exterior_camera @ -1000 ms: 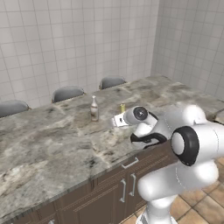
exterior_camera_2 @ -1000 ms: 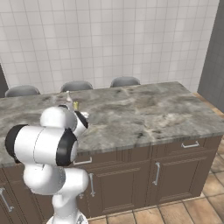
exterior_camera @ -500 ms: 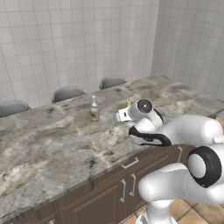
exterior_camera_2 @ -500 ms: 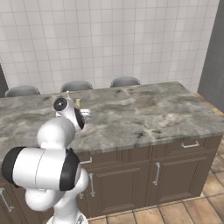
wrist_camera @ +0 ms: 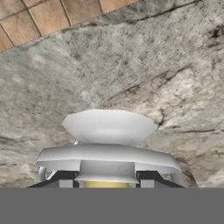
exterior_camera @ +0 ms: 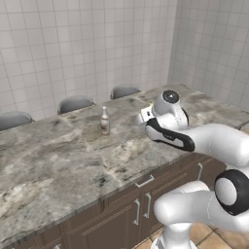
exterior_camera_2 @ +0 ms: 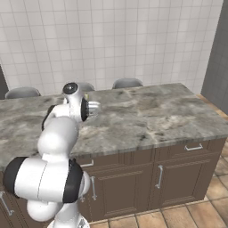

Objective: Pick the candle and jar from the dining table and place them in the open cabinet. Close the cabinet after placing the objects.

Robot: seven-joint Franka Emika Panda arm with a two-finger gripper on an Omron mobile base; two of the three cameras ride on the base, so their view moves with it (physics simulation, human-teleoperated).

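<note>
My gripper (wrist_camera: 106, 181) is shut on the candle (wrist_camera: 109, 127): its silvery round holder fills the hand view, with a strip of the yellow stick between the dark fingertips (wrist_camera: 65, 180). The marble top of the dining table (wrist_camera: 175, 65) lies beyond the candle. In the left base view the gripper (exterior_camera: 146, 115) hangs just above the dining table (exterior_camera: 58, 155), right of the middle, and a bit of yellow candle (exterior_camera: 150, 105) shows at the hand. From the right base view the gripper (exterior_camera_2: 93, 108) sits over the dining table (exterior_camera_2: 147, 120). The jar and the cabinet are out of view.
A slim clear glass bottle (exterior_camera: 104, 120) stands on the table left of the hand. Grey stools (exterior_camera: 75, 103) line the far side against the tiled wall. Dark drawer and door fronts (exterior_camera_2: 160, 173) run below the near edge. Orange floor tiles (wrist_camera: 52, 17) show past the table's edge.
The arm has unfolded and stretched out over the table, and the hand with the candle has risen slightly and shifted right. The bottle has stayed put.
</note>
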